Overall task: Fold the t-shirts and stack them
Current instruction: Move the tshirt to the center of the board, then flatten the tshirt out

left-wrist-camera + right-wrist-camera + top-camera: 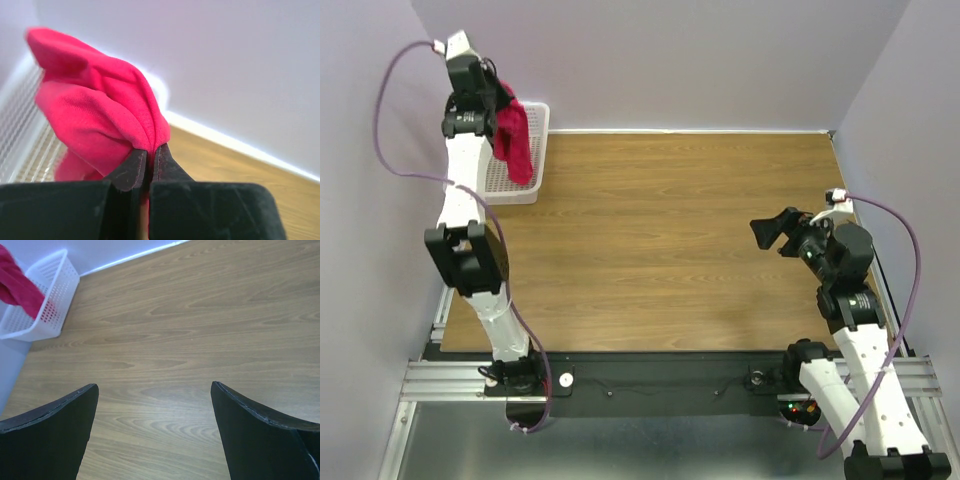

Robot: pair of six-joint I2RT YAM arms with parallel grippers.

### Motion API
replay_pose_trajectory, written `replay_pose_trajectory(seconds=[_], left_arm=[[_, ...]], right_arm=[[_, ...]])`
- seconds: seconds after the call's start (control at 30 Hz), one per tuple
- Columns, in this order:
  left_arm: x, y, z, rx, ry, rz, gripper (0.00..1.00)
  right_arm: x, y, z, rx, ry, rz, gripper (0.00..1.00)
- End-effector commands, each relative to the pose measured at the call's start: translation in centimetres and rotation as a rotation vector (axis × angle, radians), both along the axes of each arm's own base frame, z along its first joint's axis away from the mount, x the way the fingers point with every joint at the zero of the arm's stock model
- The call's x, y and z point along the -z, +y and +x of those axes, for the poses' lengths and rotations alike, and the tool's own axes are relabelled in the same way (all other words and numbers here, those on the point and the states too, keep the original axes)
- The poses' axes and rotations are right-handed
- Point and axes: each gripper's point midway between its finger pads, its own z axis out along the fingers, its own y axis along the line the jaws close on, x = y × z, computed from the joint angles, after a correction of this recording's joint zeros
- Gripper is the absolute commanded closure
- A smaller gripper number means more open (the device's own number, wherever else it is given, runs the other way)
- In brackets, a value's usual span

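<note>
t-shirt (517,145) of thin crimson-pink cloth hangs down from the clenched left hand (149,154), over the white plastic mesh basket (515,194); the right hand (770,232), spread wide, is well apart across the worktop (670,250).

The t-shirt (515,140) was plain crimson-pink. The basket (510,194) was white, patterned with fine mesh holes. The table (670,240) showed brown wood grain. The walls (700,60) were pale lilac, the fingers (50,435) matte black.
</note>
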Motion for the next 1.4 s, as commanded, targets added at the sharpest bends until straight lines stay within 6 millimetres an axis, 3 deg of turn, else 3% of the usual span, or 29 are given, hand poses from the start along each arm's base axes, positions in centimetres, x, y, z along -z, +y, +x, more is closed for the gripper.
replay_pose_trajectory(seconds=[0.0,0.03,0.13,0.17,0.23,0.3,0.33,0.37,0.4,0.43,0.47,0.6,0.63,0.77,0.93,1.0,1.03,1.07,1.13,1.17,1.23,1.37], left_arm=[[-15.3,-7.4,-6.0,0.176,-0.302,0.047,1.00],[-15.8,-10.7,-6.9,0.243,-0.305,0.044,1.00],[-17.1,-15.5,-10.4,0.359,-0.306,0.055,1.00],[-17.2,-19.1,-11.9,0.449,-0.308,0.044,1.00],[-17.8,-22.1,-14.9,0.544,-0.318,0.022,1.00],[-18.0,-25.0,-17.5,0.620,-0.326,0.003,0.90],[-17.7,-25.3,-18.8,0.632,-0.322,-0.004,0.79],[-17.4,-25.5,-19.5,0.646,-0.319,-0.007,0.58],[-17.9,-25.2,-20.7,0.645,-0.333,-0.008,0.51],[-15.5,-24.9,-20.5,0.634,-0.286,-0.001,0.45],[-14.5,-23.9,-20.2,0.575,-0.270,0.016,0.35],[-7.6,-21.4,-20.5,0.470,-0.129,0.084,0.26],[-4.2,-21.4,-20.5,0.473,-0.055,0.093,0.25],[3.5,-23.2,-22.4,0.575,0.097,0.023,0.21],[11.2,-24.8,-24.3,0.644,0.255,-0.049,0.19],[12.6,-25.6,-24.5,0.665,0.285,-0.061,0.20],[13.2,-25.9,-24.4,0.670,0.287,-0.067,0.21],[13.4,-26.4,-24.3,0.687,0.289,-0.075,0.22],[14.6,-28.0,-24.1,0.725,0.318,-0.072,0.24],[14.0,-28.6,-23.7,0.741,0.307,-0.066,0.27],[14.5,-29.1,-23.2,0.751,0.326,-0.076,0.28],[14.5,-28.1,-22.8,0.704,0.306,-0.048,0.28]], right_arm=[[-3.3,0.1,-0.4,-0.002,-0.085,0.007,0.00],[-3.6,0.0,-0.4,0.003,-0.093,0.007,0.00],[-4.9,-0.1,-0.6,0.007,-0.124,0.009,0.00],[-5.3,-0.1,-0.7,0.006,-0.133,0.008,0.00],[-6.2,-0.1,-1.0,0.007,-0.156,0.006,0.00],[-6.4,-0.3,-1.0,0.014,-0.160,0.001,0.00],[-6.8,-0.4,-1.0,0.019,-0.165,-0.008,0.00],[-6.6,-0.4,-1.0,0.018,-0.152,-0.015,0.00],[-6.6,-0.5,-1.0,0.019,-0.146,-0.023,0.00],[-6.5,-0.6,-0.9,0.018,-0.139,-0.035,0.00],[-6.1,-0.5,-0.7,0.014,-0.113,-0.041,0.00],[-5.0,-0.2,0.2,-0.020,-0.055,-0.075,0.00],[-4.7,0.3,0.3,-0.051,-0.042,-0.073,0.00],[-2.6,1.9,1.1,-0.147,0.055,-0.060,0.00],[2.4,2.5,4.1,-0.172,0.303,-0.053,0.00],[4.7,2.6,5.6,-0.131,0.376,-0.124,0.00],[4.3,3.1,6.3,-0.126,0.368,-0.163,0.00],[4.7,5.3,6.3,-0.174,0.372,-0.210,0.00],[5.7,7.1,7.3,-0.194,0.404,-0.264,0.02],[6.6,9.2,8.2,-0.221,0.433,-0.293,0.10],[7.3,11.0,9.2,-0.225,0.451,-0.309,0.23],[10.2,14.4,12.7,-0.198,0.487,-0.405,0.46]])
